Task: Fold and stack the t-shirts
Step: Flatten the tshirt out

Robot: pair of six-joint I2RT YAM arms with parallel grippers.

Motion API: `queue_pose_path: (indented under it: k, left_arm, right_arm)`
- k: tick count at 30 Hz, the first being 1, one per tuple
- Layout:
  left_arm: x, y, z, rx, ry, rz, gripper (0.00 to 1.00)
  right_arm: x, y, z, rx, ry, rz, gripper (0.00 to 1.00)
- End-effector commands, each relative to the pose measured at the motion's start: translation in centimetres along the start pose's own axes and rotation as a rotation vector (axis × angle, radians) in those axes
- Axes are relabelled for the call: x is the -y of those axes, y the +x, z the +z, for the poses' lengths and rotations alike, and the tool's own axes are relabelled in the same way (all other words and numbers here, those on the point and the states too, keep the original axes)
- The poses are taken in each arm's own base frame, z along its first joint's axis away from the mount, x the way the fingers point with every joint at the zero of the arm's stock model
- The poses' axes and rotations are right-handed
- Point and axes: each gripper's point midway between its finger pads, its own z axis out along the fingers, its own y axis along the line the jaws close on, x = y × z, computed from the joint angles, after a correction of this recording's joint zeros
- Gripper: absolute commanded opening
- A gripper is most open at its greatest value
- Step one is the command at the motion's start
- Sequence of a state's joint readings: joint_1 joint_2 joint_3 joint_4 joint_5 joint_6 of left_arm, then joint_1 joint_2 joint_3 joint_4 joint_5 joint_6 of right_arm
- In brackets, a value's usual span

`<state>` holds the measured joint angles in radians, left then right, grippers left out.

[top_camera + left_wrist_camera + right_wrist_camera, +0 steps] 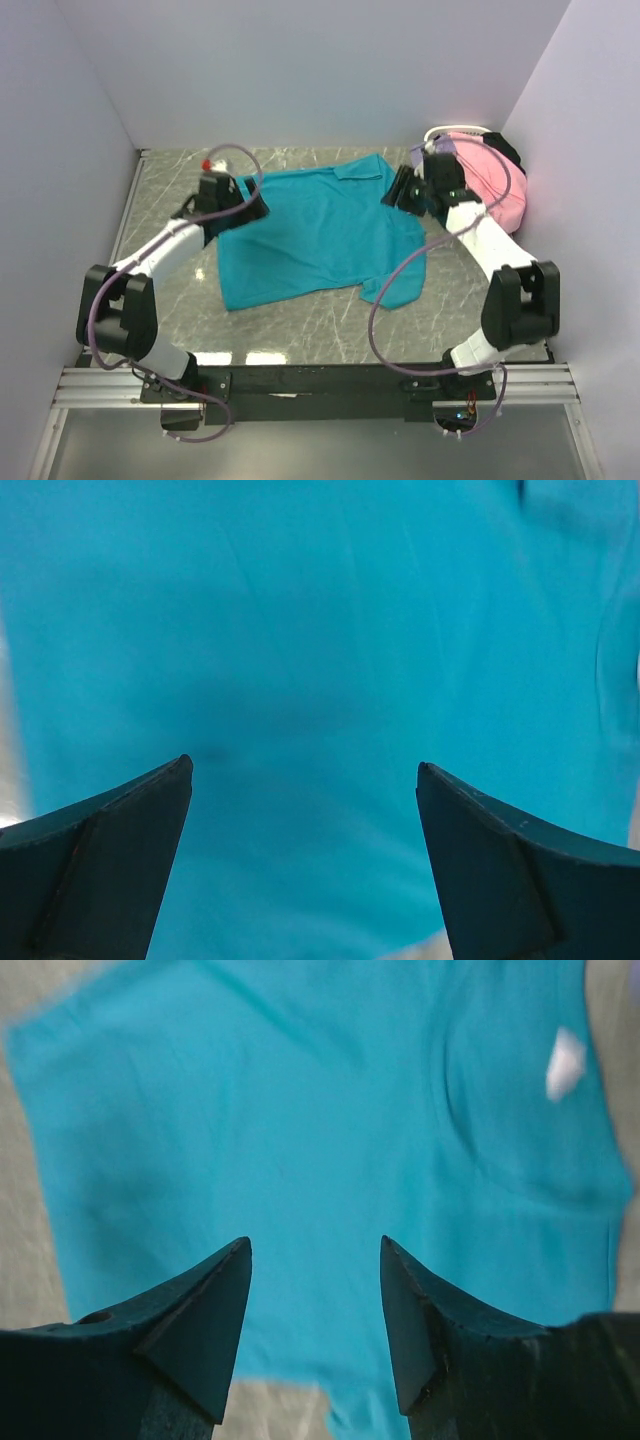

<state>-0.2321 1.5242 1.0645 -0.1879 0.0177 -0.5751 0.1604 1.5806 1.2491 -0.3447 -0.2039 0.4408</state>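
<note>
Teal shirt [320, 235]: we see it spread flat in the middle of the marble table [300, 335], between the 2 arms.
Long axis: we read it as slanted, running from near-left to far-right.
Collar [362, 168]: it points to the right, and the hem lies at the left.
Sleeve [395, 285]: 1 sleeve sticks out toward the near-right.
Left gripper [303, 768]: it is spread wide over the shirt's far-left part, with nothing between its fingers and only teal cloth below.
Right gripper [315, 1242]: its jaws are parted, narrower than the left's, and hold nothing. It is over the shirt's far-right side, near the collar.
Contact: neither gripper touches the cloth.
Other shirts: a pink shirt [495, 190] and a black shirt [507, 150] are heaped in the far-right corner in a white basket [455, 130].
</note>
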Motion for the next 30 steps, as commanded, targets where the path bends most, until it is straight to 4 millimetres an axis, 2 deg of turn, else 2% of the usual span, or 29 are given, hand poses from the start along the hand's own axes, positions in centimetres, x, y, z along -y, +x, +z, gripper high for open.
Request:
queue_pose_path:
  k: [1,2,3,4,5,6,7,9,10,16,20,27,30]
  left_arm:
    - [0.9,6.3,-0.3,-0.113,0.066,-0.037,1.00]
    - [0.9,6.6,-0.5,-0.115,0.069,-0.037,1.00]
    - [0.3,7.8,-0.6,-0.136,0.058,-0.034,0.99]
    - [0.3,8.1,-0.7,-0.136,0.059,-0.035,0.99]
    - [0.3,8.2,-1.0,-0.129,0.061,-0.030,0.99]
    - [0.0,9.1,-1.2,-0.141,0.051,-0.019,0.99]
    - [-0.2,9.4,-1.3,-0.143,0.044,-0.012,0.99]
    - [-0.6,10.4,-1.6,-0.155,0.030,-0.003,0.99]
    - [-0.7,10.8,-1.7,-0.158,0.032,-0.002,0.99]
    - [-2.1,13.5,-2.2,-0.191,-0.007,-0.004,1.00]
    - [-3.6,15.3,-2.5,-0.225,-0.041,-0.006,0.99]
    - [-3.8,15.8,-2.8,-0.229,-0.044,-0.014,0.99]
    - [-4.1,16.2,-2.8,-0.244,-0.055,-0.015,1.00]
  right_arm:
    - [2.4,8.3,-1.5,-0.144,0.034,-0.010,0.61]
    - [1.9,8.6,-2.3,-0.131,0.016,-0.023,0.61]
    - [2.3,9.4,-2.6,-0.133,0.030,-0.023,0.61]
    - [2.8,11.2,-2.7,-0.163,0.050,-0.028,0.61]
    - [2.9,11.4,-3.2,-0.148,0.060,-0.025,0.61]
    - [3.2,11.9,-3.4,-0.149,0.080,-0.028,0.61]
    - [3.2,13.3,-3.6,-0.177,0.097,-0.046,0.60]
    - [3.4,13.8,-4.0,-0.158,0.143,-0.090,0.60]
    - [3.3,14.9,-4.1,-0.177,0.148,-0.118,0.61]
    - [4.4,17.6,-4.2,-0.249,0.221,-0.146,0.60]
    - [4.5,18.4,-4.2,-0.263,0.226,-0.144,0.59]
    - [4.6,17.9,-4.4,-0.225,0.255,-0.177,0.60]
    - [5.0,18.6,-4.9,-0.241,0.274,-0.181,0.60]
